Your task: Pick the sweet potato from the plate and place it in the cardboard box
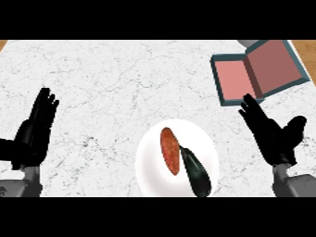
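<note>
Bench point(119, 83): white marble top, seen from steeply above, with my two forearms coming in from the lower edge.
Plate point(153, 155): white, near the bench's lower middle, between my hands.
Sweet potato point(170, 150): orange-red and long, lying on the plate's left half, not yet picked up.
Dark vegetable point(196, 173): an eggplant-like thing on the same plate, touching the sweet potato's right side but not covering its lower end.
Cardboard box point(256, 71): at the bench's upper right, open, pink inside with teal edges — well apart from the plate.
Right hand point(273, 132): wide open, fingers straight and pointing up toward the box, holding nothing, just right of the plate and touching neither it nor the box.
Left hand point(34, 132): open and resting at the left, fingers up, holding nothing.
Risk: I judge the dark vegetable the main hazard — it crowds the sweet potato, so my fingers closing from the right could catch it instead, or push both across the plate.
</note>
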{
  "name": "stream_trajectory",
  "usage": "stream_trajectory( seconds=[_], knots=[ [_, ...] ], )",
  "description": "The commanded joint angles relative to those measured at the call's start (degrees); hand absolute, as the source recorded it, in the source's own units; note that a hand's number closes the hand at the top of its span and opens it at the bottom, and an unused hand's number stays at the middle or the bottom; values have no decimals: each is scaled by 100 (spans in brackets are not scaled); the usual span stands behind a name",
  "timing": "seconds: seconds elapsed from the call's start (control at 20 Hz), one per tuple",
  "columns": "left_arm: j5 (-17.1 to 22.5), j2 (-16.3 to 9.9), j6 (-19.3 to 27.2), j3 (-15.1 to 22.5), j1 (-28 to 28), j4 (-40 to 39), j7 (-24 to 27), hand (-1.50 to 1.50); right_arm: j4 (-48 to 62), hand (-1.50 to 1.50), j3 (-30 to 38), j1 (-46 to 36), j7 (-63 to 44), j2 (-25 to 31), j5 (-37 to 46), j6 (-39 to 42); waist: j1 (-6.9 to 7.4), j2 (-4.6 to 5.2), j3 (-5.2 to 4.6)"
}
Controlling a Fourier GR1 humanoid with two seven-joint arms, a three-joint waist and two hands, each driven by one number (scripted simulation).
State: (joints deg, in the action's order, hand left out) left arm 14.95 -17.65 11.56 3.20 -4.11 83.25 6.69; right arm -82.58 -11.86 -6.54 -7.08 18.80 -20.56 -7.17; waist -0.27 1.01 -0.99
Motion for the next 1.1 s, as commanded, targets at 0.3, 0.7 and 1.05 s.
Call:
stream_trajectory(
  seconds=[0.3,0.7,1.05],
  knots=[
    [125,142,84,123,-172,459,-709,0,490,150,346,146,1150,1588,1825,-272,145,-38,-18],
    [270,8,127,24,-22,1192,-1607,0,1208,-150,432,180,3087,125,1909,-992,80,-108,104],
    [41,250,257,202,-145,957,-1380,0,-103,-150,-512,-77,847,1814,2579,487,6,-138,71]
  ],
)
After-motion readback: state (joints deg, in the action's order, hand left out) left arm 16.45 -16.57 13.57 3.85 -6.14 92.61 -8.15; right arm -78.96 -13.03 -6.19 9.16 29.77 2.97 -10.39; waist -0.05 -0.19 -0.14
